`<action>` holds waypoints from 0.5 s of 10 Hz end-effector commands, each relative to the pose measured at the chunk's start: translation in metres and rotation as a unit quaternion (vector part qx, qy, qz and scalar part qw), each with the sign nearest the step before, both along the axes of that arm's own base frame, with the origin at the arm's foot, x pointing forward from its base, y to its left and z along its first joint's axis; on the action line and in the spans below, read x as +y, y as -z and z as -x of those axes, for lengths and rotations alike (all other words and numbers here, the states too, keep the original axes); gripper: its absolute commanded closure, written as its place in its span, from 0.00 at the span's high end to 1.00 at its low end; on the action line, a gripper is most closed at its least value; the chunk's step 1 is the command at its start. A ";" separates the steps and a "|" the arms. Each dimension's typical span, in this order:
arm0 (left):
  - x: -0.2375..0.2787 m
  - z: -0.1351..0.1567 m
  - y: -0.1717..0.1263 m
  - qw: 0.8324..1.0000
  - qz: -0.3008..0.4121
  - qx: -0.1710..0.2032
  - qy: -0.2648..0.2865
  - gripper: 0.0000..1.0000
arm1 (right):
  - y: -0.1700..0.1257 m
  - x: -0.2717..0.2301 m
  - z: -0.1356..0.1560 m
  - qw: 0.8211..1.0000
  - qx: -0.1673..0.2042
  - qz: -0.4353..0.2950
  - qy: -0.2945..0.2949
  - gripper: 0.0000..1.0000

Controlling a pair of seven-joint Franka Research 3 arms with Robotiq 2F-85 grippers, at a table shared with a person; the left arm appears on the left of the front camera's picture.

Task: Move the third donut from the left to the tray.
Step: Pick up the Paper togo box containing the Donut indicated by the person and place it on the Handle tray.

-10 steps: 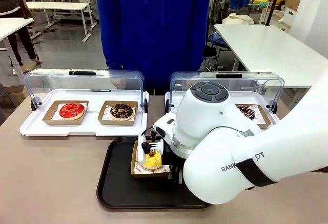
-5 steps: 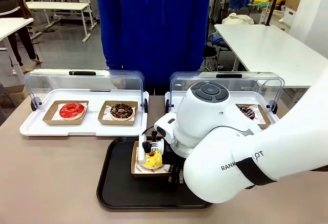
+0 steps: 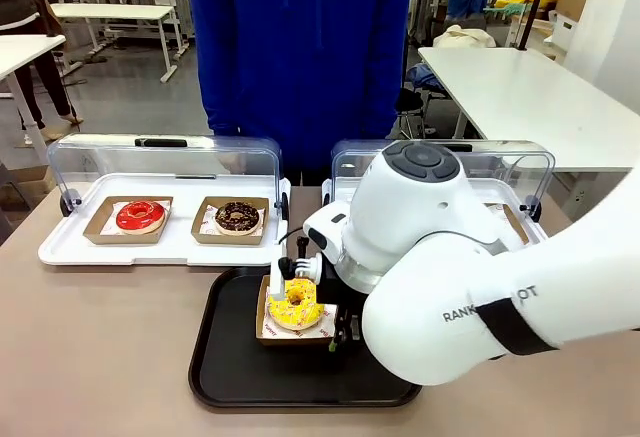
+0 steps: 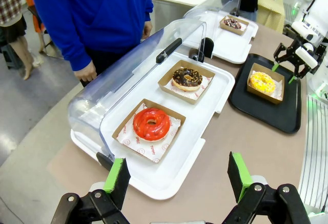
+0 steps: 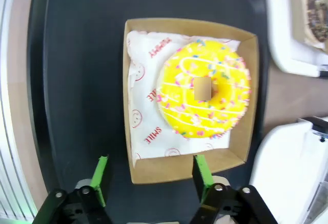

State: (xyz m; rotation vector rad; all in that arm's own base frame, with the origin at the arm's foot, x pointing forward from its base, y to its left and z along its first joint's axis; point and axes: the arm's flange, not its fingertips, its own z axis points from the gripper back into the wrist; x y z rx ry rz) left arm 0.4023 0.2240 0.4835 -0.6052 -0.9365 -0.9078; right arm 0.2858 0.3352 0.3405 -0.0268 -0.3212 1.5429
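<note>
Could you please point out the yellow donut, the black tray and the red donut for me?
yellow donut [image 5: 204, 95]: right wrist view, glazed ring beside the hole.
black tray [image 3: 228, 357]: front view, bare floor left of the holder.
red donut [image 4: 151, 124]: left wrist view, red glaze.

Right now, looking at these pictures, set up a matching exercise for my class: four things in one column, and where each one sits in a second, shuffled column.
Things
1. yellow donut
2. red donut
3. black tray
4. right gripper

Places
A. in the white tray with a clear lid, next to a chocolate donut
B. on the table's near side, in front of the two lidded trays
C. open, just above the cardboard holder's edge
D. in a cardboard holder on the black tray

Pairs: 1-D, 2-A, 3-B, 4-C
</note>
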 end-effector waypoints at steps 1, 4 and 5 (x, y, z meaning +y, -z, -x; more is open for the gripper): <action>-0.002 0.001 -0.002 1.000 0.002 0.003 0.003 1.00 | -0.003 -0.079 0.077 1.000 -0.014 -0.003 0.016 1.00; -0.002 0.001 -0.002 1.000 0.002 0.003 0.003 1.00 | -0.018 -0.078 0.078 1.000 -0.009 0.002 0.017 1.00; -0.002 0.001 -0.002 1.000 0.002 0.003 0.003 1.00 | -0.021 -0.079 0.077 1.000 -0.014 -0.011 0.016 1.00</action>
